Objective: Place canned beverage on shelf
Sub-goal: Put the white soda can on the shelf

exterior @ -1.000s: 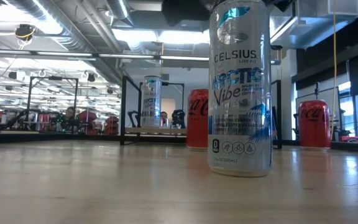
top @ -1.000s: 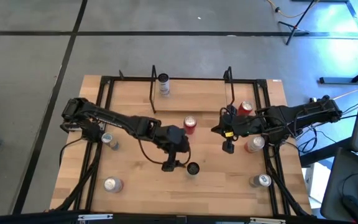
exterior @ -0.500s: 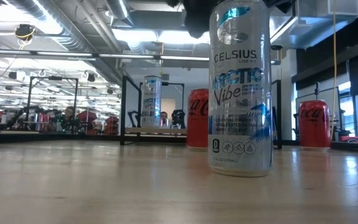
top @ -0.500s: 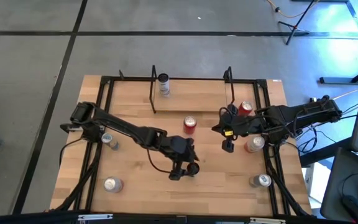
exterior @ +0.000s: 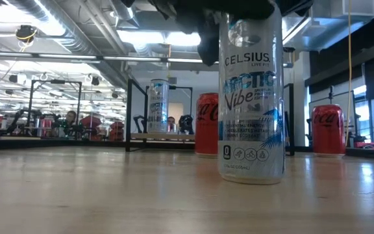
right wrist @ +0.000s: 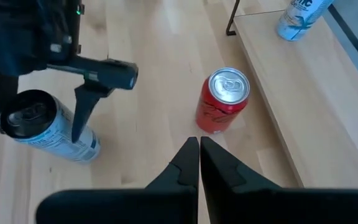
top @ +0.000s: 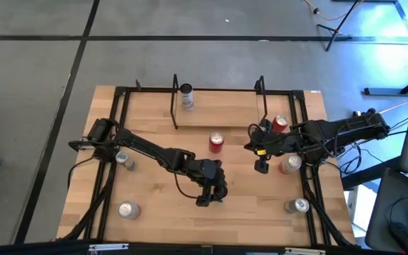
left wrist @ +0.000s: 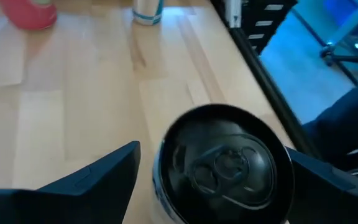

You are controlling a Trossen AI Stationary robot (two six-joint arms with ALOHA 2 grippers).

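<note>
The surface (top: 154, 191) is seen as pale planked wood, smooth and faintly sheened. The Celsius can (exterior: 250, 97) is glossy printed metal (its dark lid (left wrist: 224, 158) reflective). The red can (right wrist: 223, 101) shines likewise. The shelf (right wrist: 303, 93) shows a matt light wood board between thin black metal uprights.

Pale blond wood table (top: 154, 205), framed in black rails. At centre, a red cola can (top: 216, 142) with a silver top; a second red one (top: 280, 124) sits at its three o'clock. The tall can (exterior: 251, 97) up close is white with icy blue lettering and a palm-leaf pattern, its lid (left wrist: 225, 160) black. On the light wood shelf (top: 222, 106) with black uprights, another white-and-blue can (top: 186, 95). Both arms are dark, nearly black.
</note>
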